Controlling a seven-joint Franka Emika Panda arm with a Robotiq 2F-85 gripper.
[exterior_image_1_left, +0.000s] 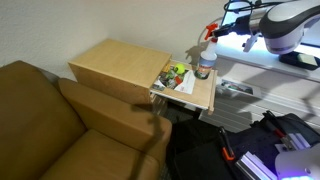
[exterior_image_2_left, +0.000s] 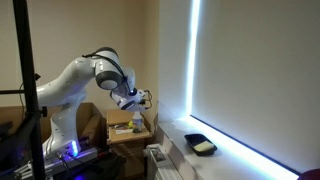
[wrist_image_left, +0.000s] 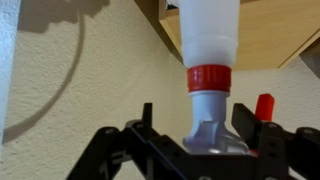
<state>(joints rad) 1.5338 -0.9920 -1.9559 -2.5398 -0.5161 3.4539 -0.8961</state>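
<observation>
Spray bottle (wrist_image_left: 210, 40) upright on cabinet's pulled-out drawer, centre of wrist view: likely light, slick, tippy plastic; jaws apart astride spray head (wrist_image_left: 215, 125); best gripped at neck by red collar (wrist_image_left: 210, 77).

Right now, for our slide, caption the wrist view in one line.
End effector open around the head of a white, red-collared spray bottle on a wooden cabinet's pulled-out drawer.
</observation>
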